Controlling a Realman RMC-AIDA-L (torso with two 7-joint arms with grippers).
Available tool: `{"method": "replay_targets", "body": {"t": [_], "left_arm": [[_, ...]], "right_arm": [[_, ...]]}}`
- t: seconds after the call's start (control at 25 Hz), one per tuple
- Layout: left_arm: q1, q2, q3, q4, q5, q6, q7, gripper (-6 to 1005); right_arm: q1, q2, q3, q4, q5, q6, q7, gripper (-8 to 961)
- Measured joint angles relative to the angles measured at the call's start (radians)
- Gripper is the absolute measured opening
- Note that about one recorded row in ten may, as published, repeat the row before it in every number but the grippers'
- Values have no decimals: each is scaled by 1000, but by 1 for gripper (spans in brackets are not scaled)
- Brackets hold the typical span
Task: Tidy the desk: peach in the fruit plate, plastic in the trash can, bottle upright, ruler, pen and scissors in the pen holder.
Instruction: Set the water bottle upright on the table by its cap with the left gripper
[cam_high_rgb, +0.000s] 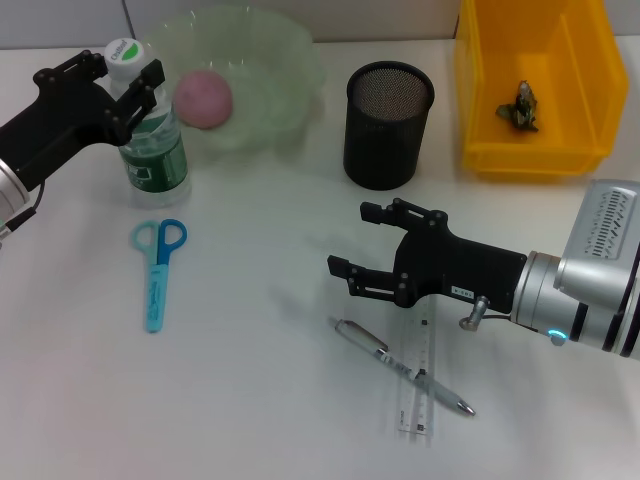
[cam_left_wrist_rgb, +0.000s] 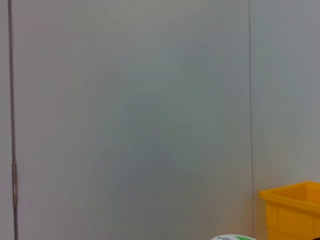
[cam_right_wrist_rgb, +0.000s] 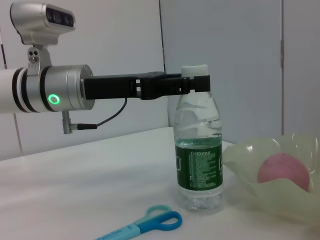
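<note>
The clear bottle (cam_high_rgb: 152, 140) with a green label stands upright at the back left; it also shows as the bottle (cam_right_wrist_rgb: 198, 160) in the right wrist view. My left gripper (cam_high_rgb: 128, 78) is shut on its neck just under the white cap, seen side-on as the left gripper (cam_right_wrist_rgb: 196, 84). The pink peach (cam_high_rgb: 203, 98) lies in the pale green fruit plate (cam_high_rgb: 270, 60). Blue scissors (cam_high_rgb: 158, 270) lie flat in front of the bottle. A silver pen (cam_high_rgb: 400, 365) lies across the clear ruler (cam_high_rgb: 418, 385). My right gripper (cam_high_rgb: 352, 240) hovers open just above them. The black mesh pen holder (cam_high_rgb: 388, 125) stands behind.
A yellow trash can (cam_high_rgb: 480, 110) at the back right holds crumpled plastic (cam_high_rgb: 520, 105). The left wrist view shows a grey wall, the bottle's cap (cam_left_wrist_rgb: 232, 237) and the trash can's corner (cam_left_wrist_rgb: 295, 210). White table (cam_high_rgb: 250, 380) spreads in front.
</note>
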Motion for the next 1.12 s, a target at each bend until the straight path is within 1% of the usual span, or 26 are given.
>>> {"method": "replay_targets", "body": {"t": [1.12], "left_arm": [[6,-1,-7,1,0,3,-9,527]], "right_arm": [[2,0,0,3,0,-5,3,817]]}}
